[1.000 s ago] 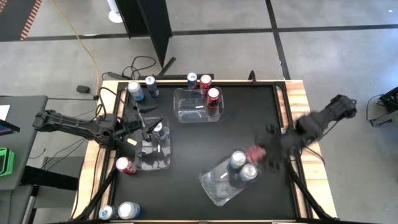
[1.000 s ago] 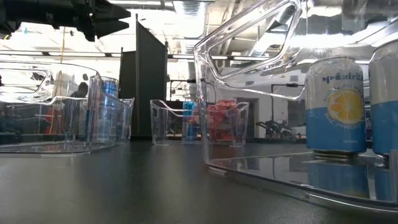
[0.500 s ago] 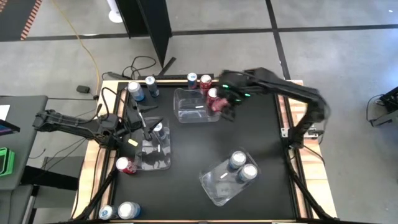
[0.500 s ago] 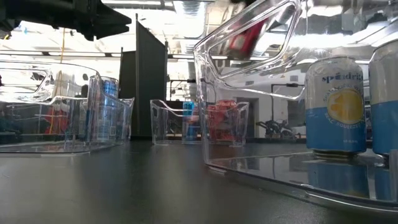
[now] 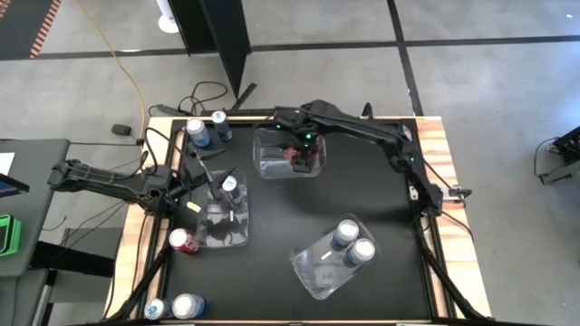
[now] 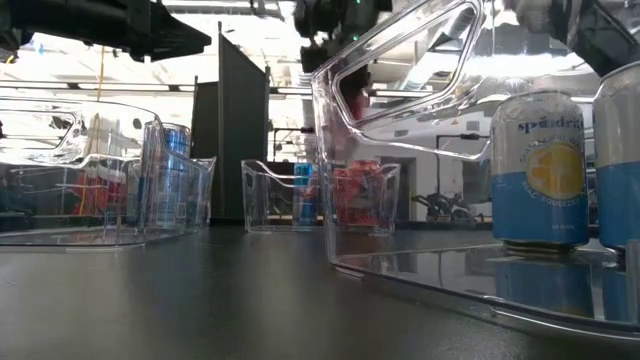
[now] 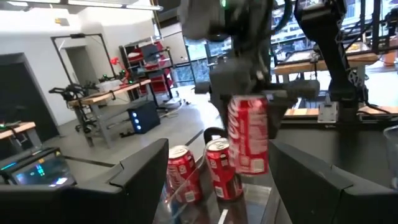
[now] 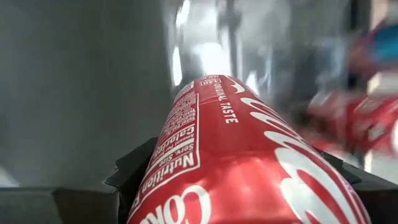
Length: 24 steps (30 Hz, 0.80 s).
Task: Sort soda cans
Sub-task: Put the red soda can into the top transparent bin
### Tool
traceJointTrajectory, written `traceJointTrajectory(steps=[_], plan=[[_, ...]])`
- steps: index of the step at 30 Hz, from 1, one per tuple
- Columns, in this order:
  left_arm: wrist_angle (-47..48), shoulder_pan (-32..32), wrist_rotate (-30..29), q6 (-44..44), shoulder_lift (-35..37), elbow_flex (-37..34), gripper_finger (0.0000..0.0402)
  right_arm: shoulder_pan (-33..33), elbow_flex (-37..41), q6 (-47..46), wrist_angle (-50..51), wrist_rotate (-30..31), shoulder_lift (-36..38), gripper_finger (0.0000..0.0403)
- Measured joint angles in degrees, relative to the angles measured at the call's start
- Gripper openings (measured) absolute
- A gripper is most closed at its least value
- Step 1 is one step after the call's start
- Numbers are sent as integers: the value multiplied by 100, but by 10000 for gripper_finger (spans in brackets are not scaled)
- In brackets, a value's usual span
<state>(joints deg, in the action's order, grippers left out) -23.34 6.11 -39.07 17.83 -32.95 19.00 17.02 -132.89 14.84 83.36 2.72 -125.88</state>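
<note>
My right gripper [image 5: 295,148] is shut on a red soda can [image 5: 293,156] and hovers over the far clear bin [image 5: 270,154]. In the left wrist view this red soda can [image 7: 249,134] hangs above two more red cans [image 7: 214,169] that stand upright below it. My left gripper [image 5: 216,187] waits open over the left clear bin [image 5: 225,226], beside a dark blue can [image 5: 231,186]. Two light blue cans [image 5: 353,242] stand in the near right bin [image 5: 319,270]. My right gripper pinches the red can between its two fingers, one finger [image 8: 134,168] on each side of the can's wall. It has the can's upper end [image 7: 247,107] and comes at it from above. The can hangs roughly upright below the gripper, lifted clear over the far bin.
Loose cans stand around the left side: a light blue can [image 5: 197,133] and a dark blue one [image 5: 219,122] at the far left corner, a red can [image 5: 181,240] beside the left bin, two cans [image 5: 172,308] at the near left corner. Cables [image 5: 195,95] lie beyond the far edge.
My right arm has swung with the red can from the table's right edge, near the right bin, across toward the far edge and left. It now holds the can over the far bin. The left arm has kept still.
</note>
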Motion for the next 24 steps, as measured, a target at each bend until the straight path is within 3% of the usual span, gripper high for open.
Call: traceJointTrajectory(steps=[9, 17, 24], plan=[[-1, 0, -37, 233, 0, 0, 270, 190, 7, -89, 198, 236, -291, 311], [108, 0, -44, 121, 0, 0, 270, 266, 24, -704, 267, 246, -286, 311], [164, 0, -46, 40, 0, -2, 270, 335, 508, -1239, 58, 244, -285, 311]])
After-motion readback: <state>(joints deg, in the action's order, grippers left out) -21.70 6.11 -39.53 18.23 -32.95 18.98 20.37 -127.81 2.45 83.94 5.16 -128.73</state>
